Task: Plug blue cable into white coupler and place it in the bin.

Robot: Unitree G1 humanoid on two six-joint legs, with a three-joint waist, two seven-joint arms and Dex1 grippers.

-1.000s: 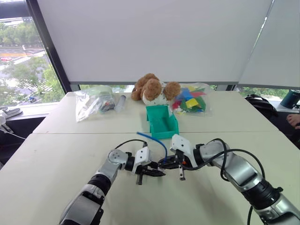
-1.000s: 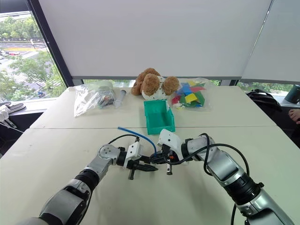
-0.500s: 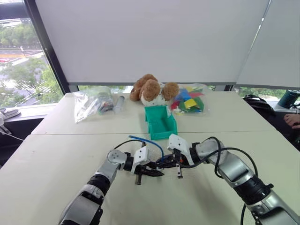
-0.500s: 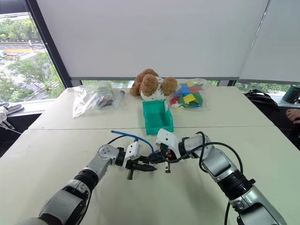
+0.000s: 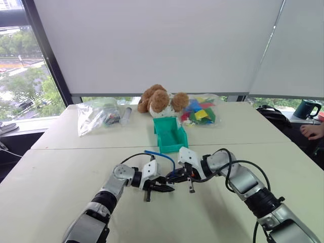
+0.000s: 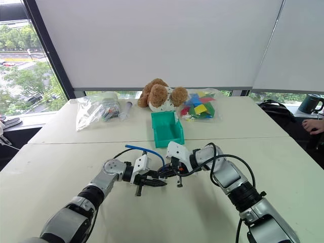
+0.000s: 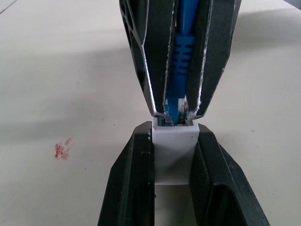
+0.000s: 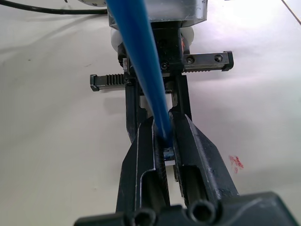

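White roller blinds back one pale table [image 5: 61,167] bearing one teal bin [image 5: 169,134], one teddy bear [image 5: 159,100] and two clear bags [image 5: 96,112]. Left gripper [image 7: 173,155] clamps one white coupler [image 7: 174,153]; right gripper [image 8: 164,141] clamps one blue cable [image 8: 141,61], plug at the coupler's mouth.

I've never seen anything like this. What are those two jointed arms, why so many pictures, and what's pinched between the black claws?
They are a humanoid robot's two arms. Two wide pictures come from cameras in its head; two close-ups come from cameras on its wrists. The left end effector is shut on the white coupler. The right end effector is shut on the blue cable, its plug at the coupler's mouth. On the table behind stand a green bin, a teddy bear and clear bags.
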